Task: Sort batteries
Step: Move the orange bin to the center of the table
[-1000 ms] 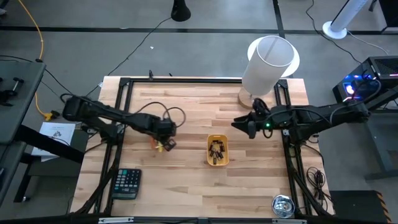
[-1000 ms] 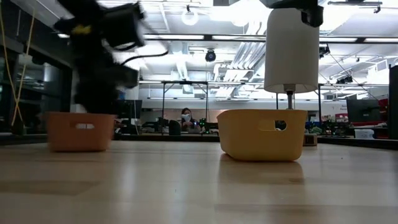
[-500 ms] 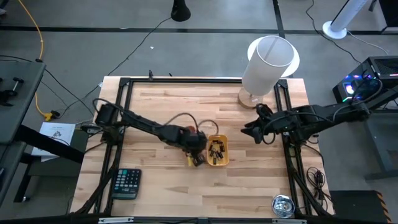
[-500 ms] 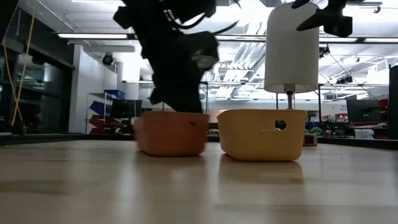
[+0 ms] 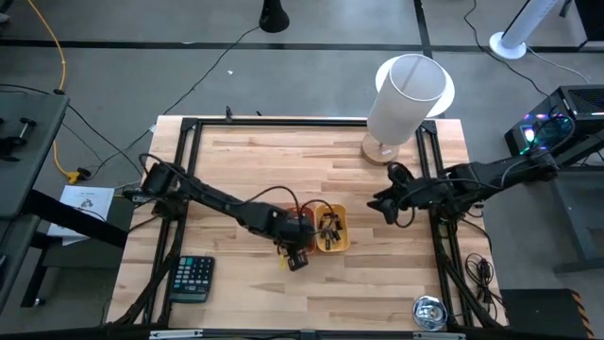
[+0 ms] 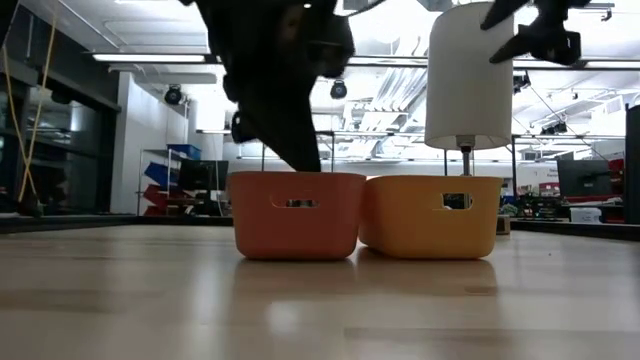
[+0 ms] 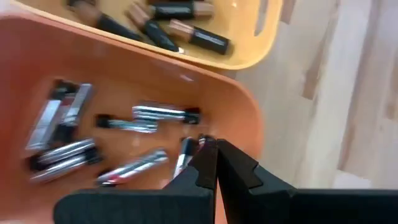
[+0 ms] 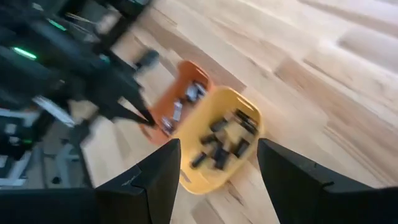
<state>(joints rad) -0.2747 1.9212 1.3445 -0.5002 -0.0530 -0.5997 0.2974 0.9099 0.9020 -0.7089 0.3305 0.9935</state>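
Table (image 5: 245,161): orange tray (image 6: 296,213) touches yellow tray (image 6: 435,215).
Left gripper (image 7: 214,163): shut and empty, moving above the orange tray.
Right gripper (image 8: 214,163): fingers apart, hovering.

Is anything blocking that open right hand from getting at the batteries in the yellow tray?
Nothing visible does. The right hand hangs open in the air beside the yellow tray, with only bare table between them. The dark batteries lie uncovered in it. The left hand, shut, is at the orange tray on the tray's other side.
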